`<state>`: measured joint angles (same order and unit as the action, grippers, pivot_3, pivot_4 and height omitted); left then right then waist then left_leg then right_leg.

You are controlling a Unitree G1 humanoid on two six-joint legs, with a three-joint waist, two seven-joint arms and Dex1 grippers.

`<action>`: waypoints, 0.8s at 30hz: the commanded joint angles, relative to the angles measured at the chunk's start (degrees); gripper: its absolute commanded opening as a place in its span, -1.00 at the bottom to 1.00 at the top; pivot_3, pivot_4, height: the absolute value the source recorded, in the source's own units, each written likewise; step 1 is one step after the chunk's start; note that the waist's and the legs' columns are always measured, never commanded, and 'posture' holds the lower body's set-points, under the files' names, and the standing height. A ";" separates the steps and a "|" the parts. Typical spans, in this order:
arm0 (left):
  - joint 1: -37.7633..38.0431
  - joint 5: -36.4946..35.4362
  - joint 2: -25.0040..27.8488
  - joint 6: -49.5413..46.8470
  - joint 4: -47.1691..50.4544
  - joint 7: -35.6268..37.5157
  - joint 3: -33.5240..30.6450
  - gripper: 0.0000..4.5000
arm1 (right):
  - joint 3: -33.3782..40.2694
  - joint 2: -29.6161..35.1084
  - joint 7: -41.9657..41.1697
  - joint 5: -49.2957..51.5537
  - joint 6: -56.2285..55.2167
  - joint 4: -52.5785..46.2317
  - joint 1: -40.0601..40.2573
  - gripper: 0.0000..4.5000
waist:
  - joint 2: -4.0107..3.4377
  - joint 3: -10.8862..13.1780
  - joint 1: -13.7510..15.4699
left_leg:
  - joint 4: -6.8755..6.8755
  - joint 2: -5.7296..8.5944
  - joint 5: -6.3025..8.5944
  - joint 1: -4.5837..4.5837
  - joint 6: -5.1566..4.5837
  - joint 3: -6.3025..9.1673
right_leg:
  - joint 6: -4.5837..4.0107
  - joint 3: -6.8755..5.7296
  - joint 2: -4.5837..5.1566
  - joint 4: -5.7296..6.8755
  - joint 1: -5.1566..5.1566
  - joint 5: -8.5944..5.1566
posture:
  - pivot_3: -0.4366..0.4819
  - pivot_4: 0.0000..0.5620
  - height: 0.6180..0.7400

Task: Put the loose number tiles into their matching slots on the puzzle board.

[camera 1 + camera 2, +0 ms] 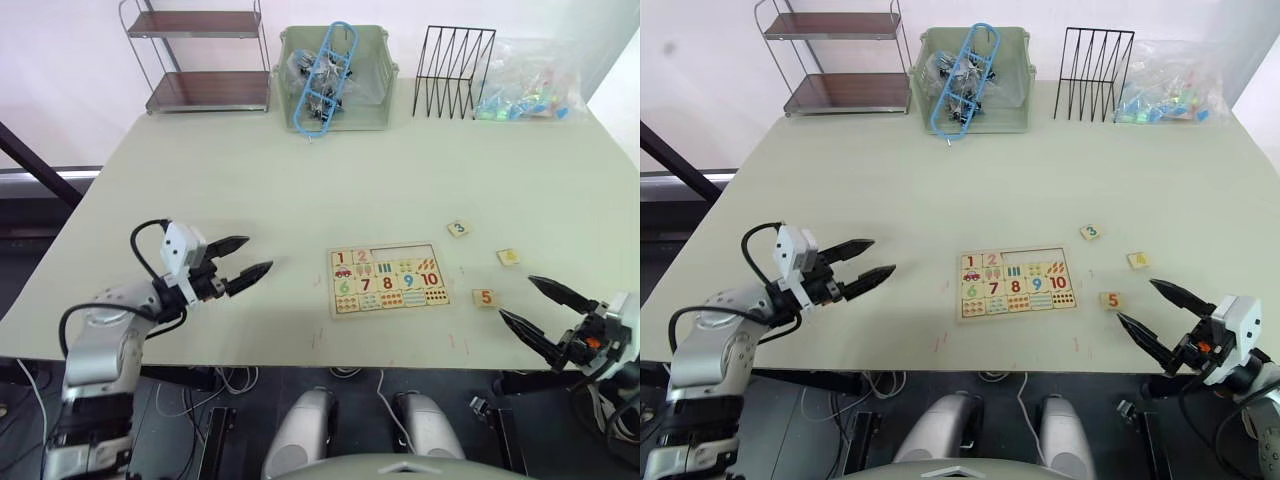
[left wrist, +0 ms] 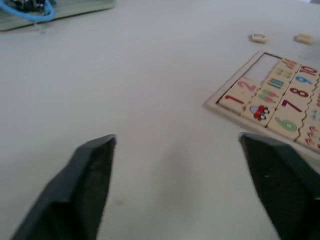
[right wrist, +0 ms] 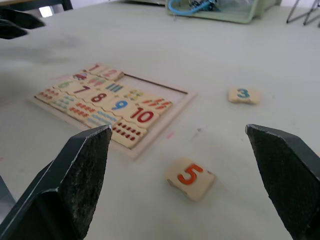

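**Both grippers wide open, three tiles to go**

Jaws on both arms stand well apart and hold nothing. The right gripper (image 1: 540,305) hovers low at the table's near edge, and the "5" tile (image 3: 190,178) lies flat on the table between its two fingers and a little ahead of them. Further out beyond the tips sits the "3" tile (image 3: 243,95), and a third loose tile (image 1: 508,257), its digit too faint to read, lies off to the outer side. The puzzle board (image 1: 388,280) is across from this gripper, toward the robot's left; tiles 1 and 2 already sit in its top row, and the remaining slots (image 1: 404,253) show as one bare strip.

The left gripper (image 1: 248,256) hangs over bare table (image 1: 300,190), with the board's "1" corner ahead of one finger.

From where I stand, the likeliest trouble is the pick itself. The tile is thin and flat, so fingers closing too high would slip over it, or one finger arriving first could skate it toward the table's near edge. Placing could also go wrong: the open strip has no dividers I can make out, so a "5" set down carelessly might land in the wrong slot. A low approach could also nudge the light board.
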<state>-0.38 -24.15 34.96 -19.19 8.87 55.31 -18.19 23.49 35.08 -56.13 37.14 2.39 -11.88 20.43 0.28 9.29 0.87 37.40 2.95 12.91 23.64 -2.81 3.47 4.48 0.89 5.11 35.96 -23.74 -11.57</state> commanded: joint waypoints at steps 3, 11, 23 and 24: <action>8.26 -3.37 -0.36 -1.01 9.11 -4.03 -5.86 0.97 | 2.55 0.75 0.13 -0.31 0.27 2.94 -1.03 1.00 | -0.03 -0.02 -0.04 | 0.00 -0.01 0.00 0.00 0.00 -0.01 | -0.06 -0.01 0.01 -0.01 0.00 -0.03 | -0.05 -0.47 0.99; 17.58 -5.78 -2.85 -1.58 14.99 -9.65 -10.31 0.97 | 4.29 0.20 -1.53 -3.39 -6.21 13.32 -5.02 1.00 | -0.04 -0.04 0.04 | -0.03 -0.01 0.00 -0.01 0.00 -0.09 | -0.07 -0.02 -0.01 -0.07 0.02 -0.04 | -0.05 -0.47 0.99; 22.07 -5.87 -3.96 1.27 15.62 -11.19 -10.02 0.97 | 5.63 0.64 -5.23 -3.41 -10.41 21.62 -7.28 1.00 | -0.06 -0.06 -0.02 | -0.03 -0.01 0.00 -0.02 -0.01 -0.13 | -0.07 -0.01 -0.04 -0.07 0.02 -0.05 | -0.05 -0.47 0.99; 21.95 -5.86 -3.76 1.56 15.19 -10.95 -9.95 0.97 | 5.71 0.60 -5.39 -3.40 -10.59 21.84 -7.37 1.00 | -0.06 -0.06 -0.03 | -0.03 -0.01 0.00 -0.02 -0.01 -0.13 | -0.07 -0.01 -0.04 -0.07 0.02 -0.05 | -0.05 -0.47 0.99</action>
<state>21.51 -29.47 30.82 -19.23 23.41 44.03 -27.06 27.23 35.26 -60.99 33.14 -6.83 10.19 13.27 0.23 9.23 0.83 37.37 2.93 12.91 23.61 -2.82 3.34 4.41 0.87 5.06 35.89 -23.72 -11.62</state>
